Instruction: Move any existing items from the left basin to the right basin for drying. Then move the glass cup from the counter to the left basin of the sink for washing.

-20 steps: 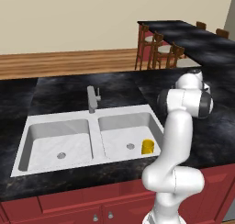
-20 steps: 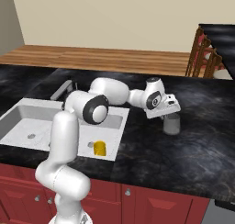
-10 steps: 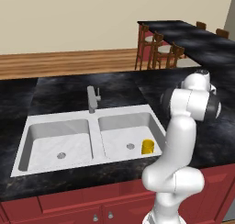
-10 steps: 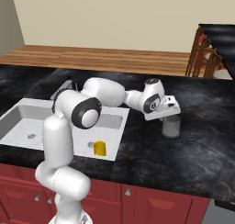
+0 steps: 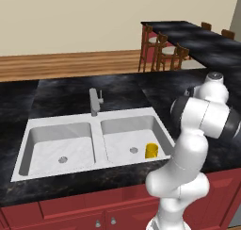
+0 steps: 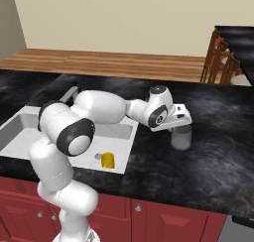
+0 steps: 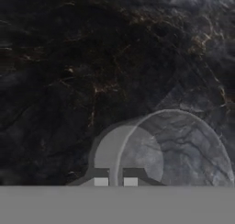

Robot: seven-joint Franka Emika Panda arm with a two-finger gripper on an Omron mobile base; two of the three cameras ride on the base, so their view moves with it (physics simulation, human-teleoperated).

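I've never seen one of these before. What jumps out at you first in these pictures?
The big white robot arm stretches over the glossy black marbled counter, its gripper holding a small see-through glass cup by the rim. Next, a bright yellow cup catches the eye, standing in the right basin of the pale grey-white double sink; the left basin holds nothing.

Pretty clearly a home kitchen: double sink (image 5: 96,128) with faucet (image 5: 95,102), black marble surface (image 6: 208,151), red cabinets (image 5: 70,210), bar stools (image 5: 162,54).
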